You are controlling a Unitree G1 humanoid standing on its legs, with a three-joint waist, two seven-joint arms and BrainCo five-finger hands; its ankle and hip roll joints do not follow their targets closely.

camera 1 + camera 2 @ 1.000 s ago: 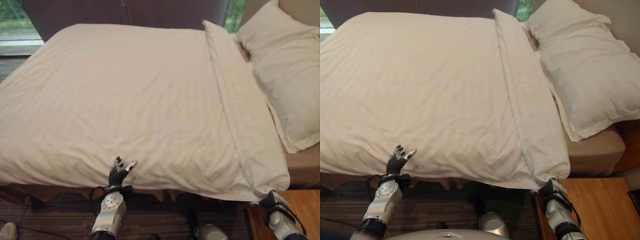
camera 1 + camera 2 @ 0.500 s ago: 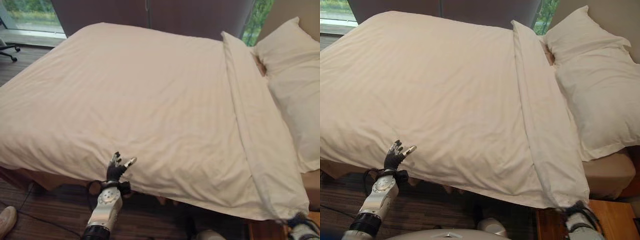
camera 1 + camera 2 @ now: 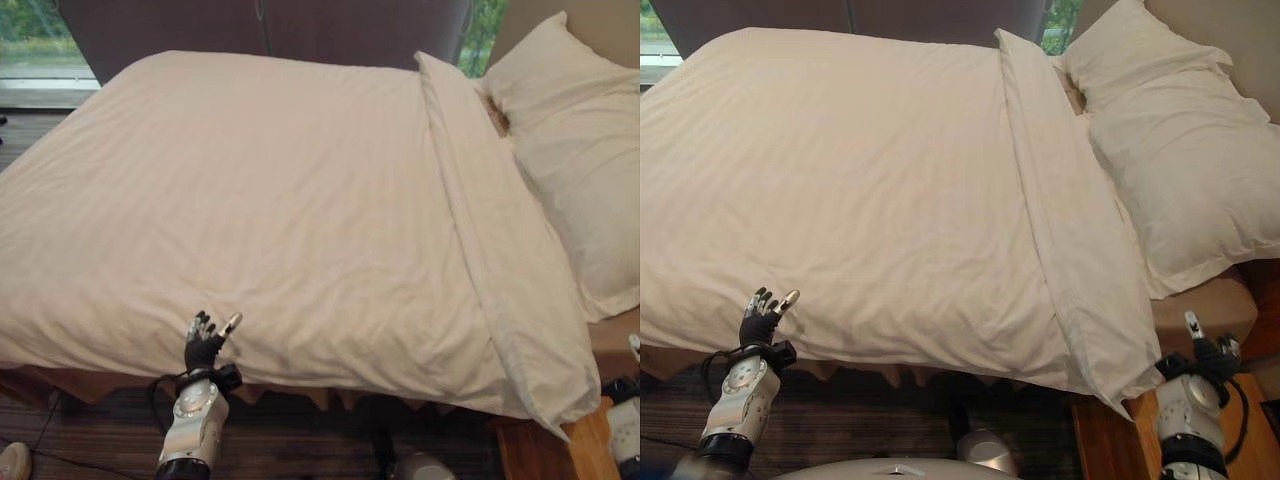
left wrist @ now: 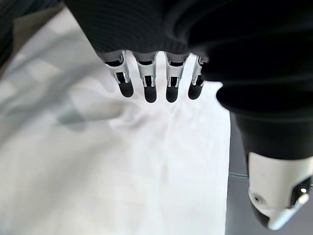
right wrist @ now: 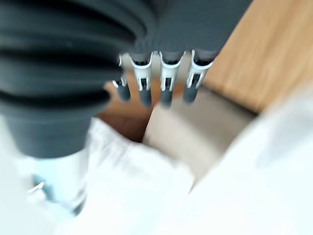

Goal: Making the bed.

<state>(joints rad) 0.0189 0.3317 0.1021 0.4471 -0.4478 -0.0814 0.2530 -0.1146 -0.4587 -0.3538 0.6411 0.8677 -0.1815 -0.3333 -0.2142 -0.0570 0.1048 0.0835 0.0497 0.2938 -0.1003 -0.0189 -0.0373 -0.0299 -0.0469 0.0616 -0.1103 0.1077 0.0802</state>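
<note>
White duvet [image 3: 260, 200] spread flat across the bed, filling most of the frame, folded-back band [image 3: 1060, 230] running from upper centre down to the lower right corner. Two pillows [image 3: 1170, 150] stacked at upper right, on a tan sheet [image 3: 1200, 305]. Left hand [image 3: 205, 340] at lower left, fingers straight and spread, raised just at the duvet's near edge, holding nothing. Right hand [image 3: 1205, 350] at lower right, beside the duvet's hanging corner, above a wooden nightstand [image 3: 1120, 440], fingers extended, empty.
</note>
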